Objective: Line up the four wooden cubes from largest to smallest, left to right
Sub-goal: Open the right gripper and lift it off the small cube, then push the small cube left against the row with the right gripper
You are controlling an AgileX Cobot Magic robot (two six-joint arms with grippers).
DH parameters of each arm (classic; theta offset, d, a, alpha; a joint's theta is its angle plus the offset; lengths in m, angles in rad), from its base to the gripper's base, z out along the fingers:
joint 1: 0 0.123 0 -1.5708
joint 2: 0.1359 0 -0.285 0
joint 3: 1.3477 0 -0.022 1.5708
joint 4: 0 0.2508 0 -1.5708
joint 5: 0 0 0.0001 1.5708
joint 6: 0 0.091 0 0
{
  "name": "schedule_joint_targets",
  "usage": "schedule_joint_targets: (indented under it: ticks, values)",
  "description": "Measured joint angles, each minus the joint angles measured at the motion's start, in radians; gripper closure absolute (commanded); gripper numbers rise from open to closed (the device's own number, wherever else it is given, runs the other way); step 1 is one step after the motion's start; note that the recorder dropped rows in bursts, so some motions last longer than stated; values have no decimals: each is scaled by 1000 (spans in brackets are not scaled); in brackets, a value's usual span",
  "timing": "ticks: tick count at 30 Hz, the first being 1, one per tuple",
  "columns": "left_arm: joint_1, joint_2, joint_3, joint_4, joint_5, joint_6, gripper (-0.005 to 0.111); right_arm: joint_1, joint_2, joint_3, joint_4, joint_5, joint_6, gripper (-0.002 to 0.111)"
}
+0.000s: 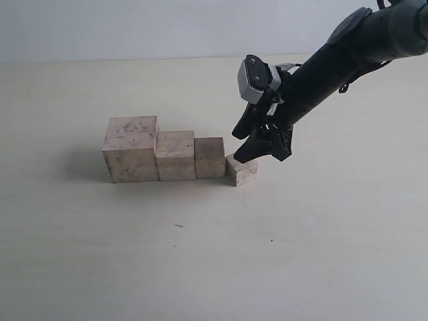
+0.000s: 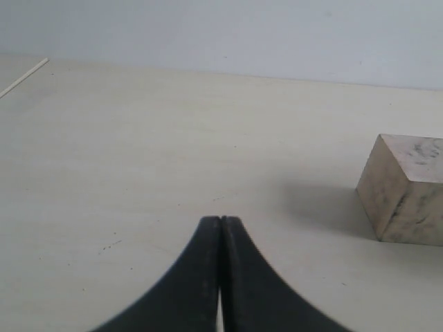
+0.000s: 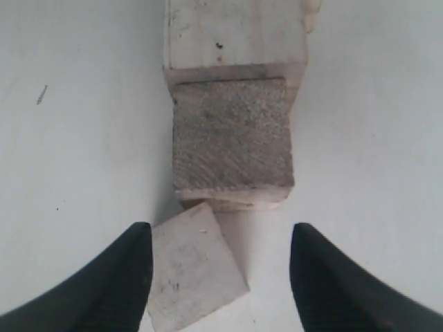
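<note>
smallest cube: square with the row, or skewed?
Skewed. The smallest cube sits rotated against the third cube, off to one side, with the right gripper open above it.

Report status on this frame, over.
Left gripper shut. Right gripper open above smallest cube. Cube sits skewed at row's right end; three larger cubes lined up. Nothing in the way.

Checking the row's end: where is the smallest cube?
In the exterior view, the smallest cube sits at the row's right end, skewed beside the third cube, below the right gripper.

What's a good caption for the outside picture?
Open right gripper is above the smallest cube, crooked at the end of the row.
</note>
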Motion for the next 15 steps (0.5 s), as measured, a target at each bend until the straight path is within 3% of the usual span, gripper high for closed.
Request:
schedule_joint_targets:
  ticks: [5, 12, 15]
  values:
    - [0, 0, 0, 0, 0, 0, 107, 0, -49, 0, -107, 0, 199, 52]
    - [0, 0, 0, 0, 0, 0, 107, 0, -144, 0, -401, 88, 712, 52]
    - [0, 0, 0, 0, 0, 0, 107, 0, -151, 0, -424, 127, 790, 52]
